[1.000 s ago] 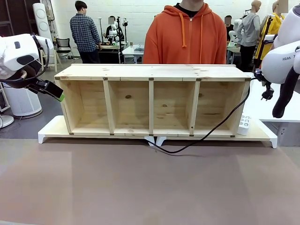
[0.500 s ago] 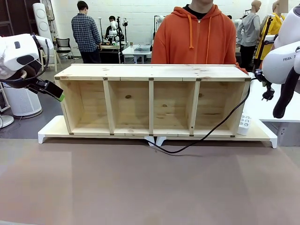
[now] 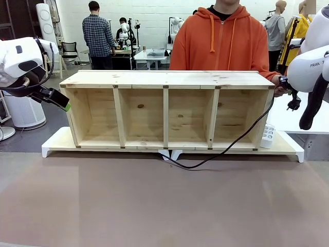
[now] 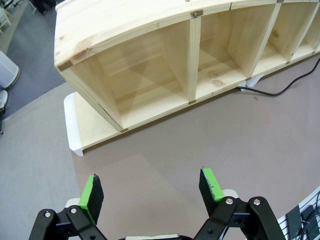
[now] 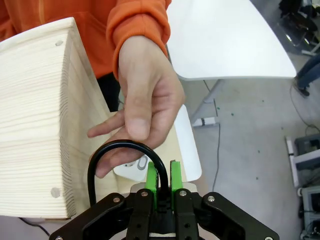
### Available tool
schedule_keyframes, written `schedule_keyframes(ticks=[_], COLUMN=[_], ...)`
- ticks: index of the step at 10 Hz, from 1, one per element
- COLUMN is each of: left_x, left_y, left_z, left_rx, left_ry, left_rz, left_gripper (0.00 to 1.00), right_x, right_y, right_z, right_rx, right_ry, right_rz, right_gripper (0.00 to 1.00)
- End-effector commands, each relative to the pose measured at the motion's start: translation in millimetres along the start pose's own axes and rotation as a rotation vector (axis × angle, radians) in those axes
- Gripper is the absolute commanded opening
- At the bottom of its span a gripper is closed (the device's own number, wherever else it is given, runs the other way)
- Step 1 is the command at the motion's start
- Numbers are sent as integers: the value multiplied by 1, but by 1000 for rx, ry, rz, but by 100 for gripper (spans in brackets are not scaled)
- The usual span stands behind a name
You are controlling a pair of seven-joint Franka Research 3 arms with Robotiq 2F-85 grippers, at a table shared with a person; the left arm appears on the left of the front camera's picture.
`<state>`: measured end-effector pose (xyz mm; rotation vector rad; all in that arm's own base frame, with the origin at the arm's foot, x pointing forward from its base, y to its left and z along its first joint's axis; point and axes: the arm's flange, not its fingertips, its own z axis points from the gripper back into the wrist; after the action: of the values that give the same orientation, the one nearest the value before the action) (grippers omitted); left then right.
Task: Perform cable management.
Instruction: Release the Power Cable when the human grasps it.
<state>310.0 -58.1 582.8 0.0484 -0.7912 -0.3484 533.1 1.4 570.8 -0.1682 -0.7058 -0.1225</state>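
Right wrist view: your right pincer (image 5: 161, 176) clamps the cable (image 5: 115, 146) close to a person's hand (image 5: 146, 97); your left pincer (image 4: 152, 190) hangs wide open, empty, above the table (image 4: 175, 150).

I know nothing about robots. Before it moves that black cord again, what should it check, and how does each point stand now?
1. Grip on the cable: ok; the right end effector is shut on it.
2. Person's hand clear of that grip: not ok; its fingers sit right at the cable loop.
3. Left end effector free: ok; open and empty.
4. Plug unplugged: ok; it dangles beside the right arm.
5. Cable free of snags under the wooden shelf: cannot tell; it runs out of sight beneath.
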Motion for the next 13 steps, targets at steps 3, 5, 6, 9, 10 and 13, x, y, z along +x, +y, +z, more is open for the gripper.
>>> schedule_keyframes(ticks=[3,5,6,9,10,13], left_x=[0,0,0,0,0,0], left_y=[0,0,0,0,0,0], left_z=[0,0,0,0,0,0], left_rx=[6,6,6,6,6,6], left_ry=[-8,-8,-8,-8,-8,-8], left_rz=[4,4,4,4,4,4], left_gripper=[100,100,100,100,100,100], right_x=[0,0,0,-1,-1,0], right_y=[2,2,2,-1,-1,-1], right_z=[1,1,1,1,1,1], right_rx=[2,2,2,6,2,-3], right_ry=[-3,-3,-3,4,7,11], right_rz=[8,8,8,-7,-7,-13], right_gripper=[14,14,14,34,51,74])
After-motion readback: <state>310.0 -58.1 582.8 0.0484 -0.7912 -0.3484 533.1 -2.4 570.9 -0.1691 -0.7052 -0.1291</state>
